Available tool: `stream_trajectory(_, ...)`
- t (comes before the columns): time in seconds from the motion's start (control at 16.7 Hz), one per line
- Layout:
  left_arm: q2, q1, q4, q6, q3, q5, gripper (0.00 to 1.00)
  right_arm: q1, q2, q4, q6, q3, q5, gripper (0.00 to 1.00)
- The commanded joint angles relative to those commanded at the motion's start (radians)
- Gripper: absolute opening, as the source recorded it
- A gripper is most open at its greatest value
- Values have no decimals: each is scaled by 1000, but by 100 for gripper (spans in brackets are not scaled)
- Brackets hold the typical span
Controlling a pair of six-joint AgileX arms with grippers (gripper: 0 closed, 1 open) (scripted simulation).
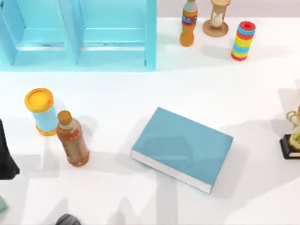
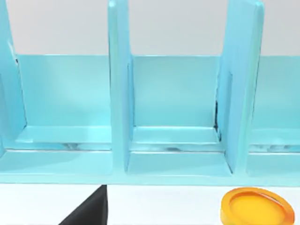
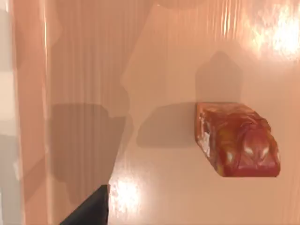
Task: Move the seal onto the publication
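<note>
The publication [image 1: 183, 147], a flat teal-blue book with white page edges, lies askew at the middle of the table in the top view. The seal [image 3: 236, 139], a small reddish-brown block, lies on a smooth peach-toned surface in the right wrist view. A dark part of my right gripper [image 3: 89, 211] sits at that picture's edge, apart from the seal. My left arm [image 1: 7, 154] stands at the table's left edge. A dark part of the left gripper [image 2: 89, 211] faces the shelf unit in the left wrist view.
A light blue shelf unit [image 1: 77, 33] fills the back left. A yellow-lidded blue can [image 1: 41, 111] and a brown bottle [image 1: 72, 138] stand left of the book. A soda bottle [image 1: 188, 23], hourglass [image 1: 216, 18] and striped stack [image 1: 243, 41] stand at the back right, and a trophy [image 1: 293, 136] at the right edge.
</note>
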Motion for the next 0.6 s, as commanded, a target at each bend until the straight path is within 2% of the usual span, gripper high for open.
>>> stream_trajectory(0.24,0,0,0,0,0,0,100,-53,177,-134,-32,146,7,100)
stream_trajectory(0.6,0,0,0,0,0,0,100,-57,200,-154,-35,161,9,100)
